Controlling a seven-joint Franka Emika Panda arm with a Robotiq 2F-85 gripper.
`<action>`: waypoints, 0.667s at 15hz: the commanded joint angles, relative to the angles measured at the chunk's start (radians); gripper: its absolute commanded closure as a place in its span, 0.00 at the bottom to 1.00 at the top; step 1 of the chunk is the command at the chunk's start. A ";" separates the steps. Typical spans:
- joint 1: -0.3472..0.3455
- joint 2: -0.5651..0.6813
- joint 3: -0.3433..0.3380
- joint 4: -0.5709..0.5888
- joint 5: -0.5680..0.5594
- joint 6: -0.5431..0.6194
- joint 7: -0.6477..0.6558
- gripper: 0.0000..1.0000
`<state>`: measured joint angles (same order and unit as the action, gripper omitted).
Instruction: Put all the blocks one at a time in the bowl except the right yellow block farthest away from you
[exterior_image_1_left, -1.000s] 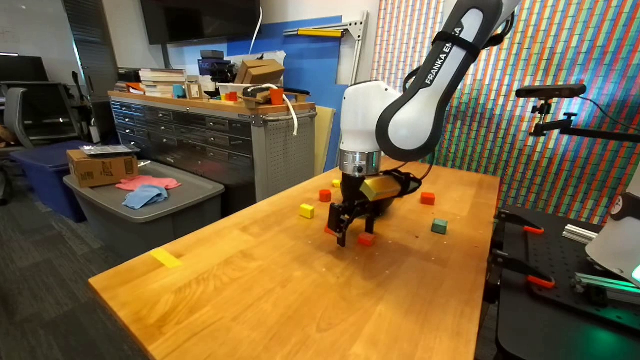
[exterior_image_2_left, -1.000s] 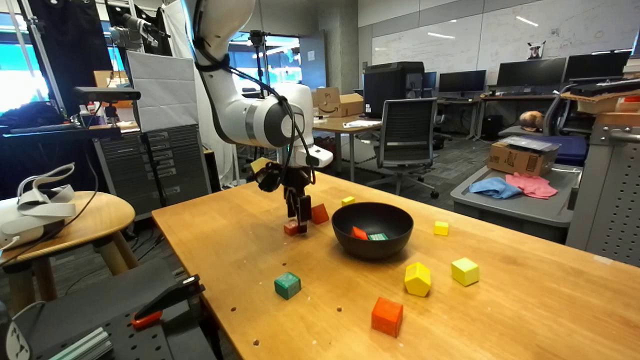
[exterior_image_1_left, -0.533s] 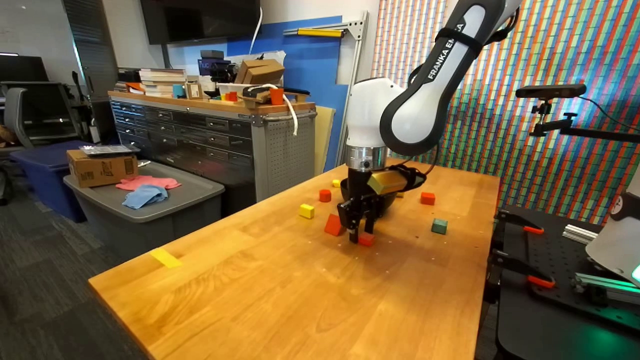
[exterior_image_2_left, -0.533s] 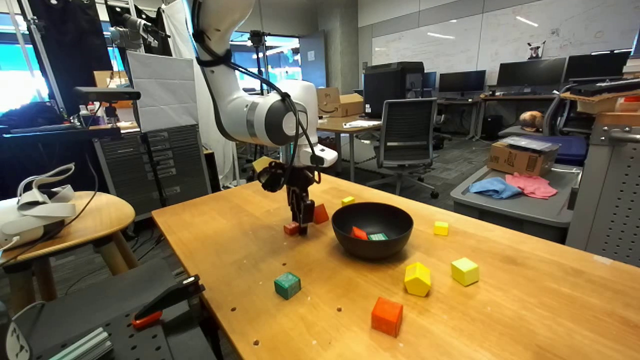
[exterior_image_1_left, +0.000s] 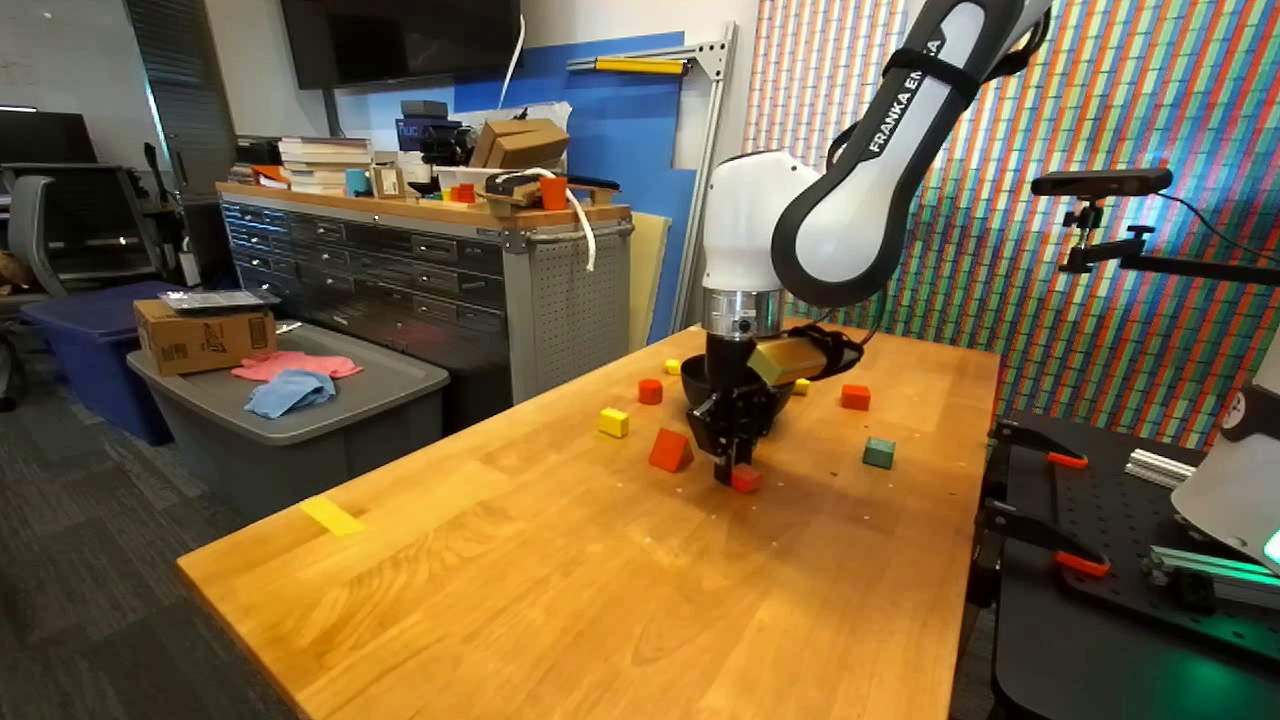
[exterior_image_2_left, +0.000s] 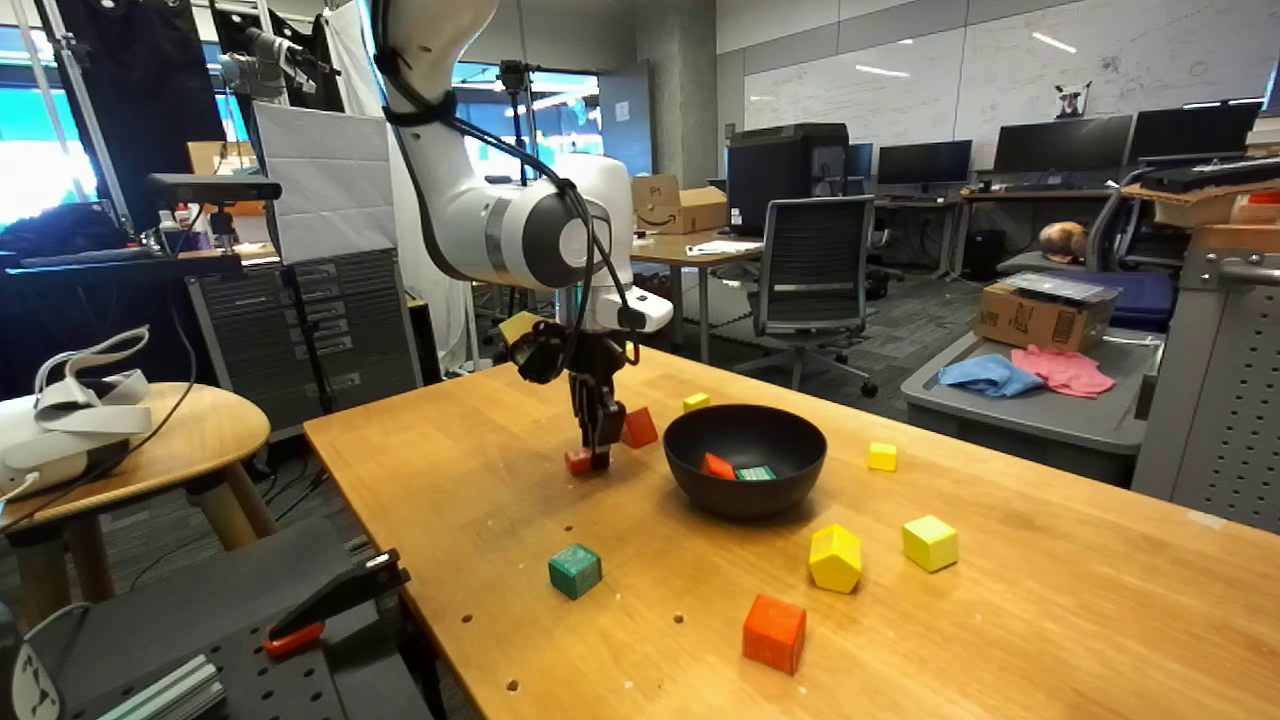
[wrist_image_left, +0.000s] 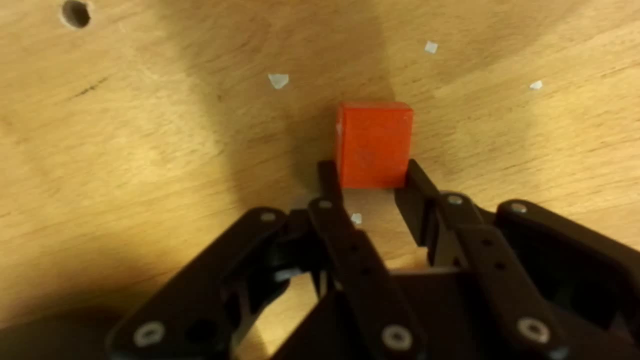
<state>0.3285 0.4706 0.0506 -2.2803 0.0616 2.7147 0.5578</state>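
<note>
In the wrist view my gripper (wrist_image_left: 371, 175) is shut on a red block (wrist_image_left: 377, 145), its two fingertips against opposite sides at the near end. The block sits low at the table in both exterior views. The black bowl (exterior_image_2_left: 690, 490) stands beside the gripper and holds a red block (exterior_image_2_left: 718, 466) and a green block (exterior_image_2_left: 756, 473). A red wedge-shaped block (exterior_image_2_left: 640, 427) lies between gripper and bowl. Elsewhere lie a green block (exterior_image_2_left: 575, 571), a red block (exterior_image_2_left: 774, 634), and several yellow blocks, among them a five-sided one (exterior_image_2_left: 835, 558), a cube (exterior_image_2_left: 930, 543) and a small one (exterior_image_2_left: 882, 457).
The wooden table (exterior_image_1_left: 560, 600) carries a strip of yellow tape (exterior_image_1_left: 331, 516) near its edge. Black clamps (exterior_image_1_left: 1050, 540) grip a dark side table along one side. A grey bin (exterior_image_1_left: 300, 400) stands off the opposite side.
My gripper's jaws have come together from wide apart onto the red block. The gripper has shifted slightly, and the red block has moved a little with it.
</note>
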 joint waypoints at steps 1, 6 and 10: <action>-0.008 -0.092 -0.020 -0.050 0.004 0.028 -0.010 0.90; -0.043 -0.124 -0.116 -0.027 -0.016 0.093 0.035 0.90; -0.093 -0.135 -0.162 -0.009 0.009 0.118 0.035 0.90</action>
<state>0.2751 0.3620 -0.1008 -2.2836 0.0592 2.8031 0.5815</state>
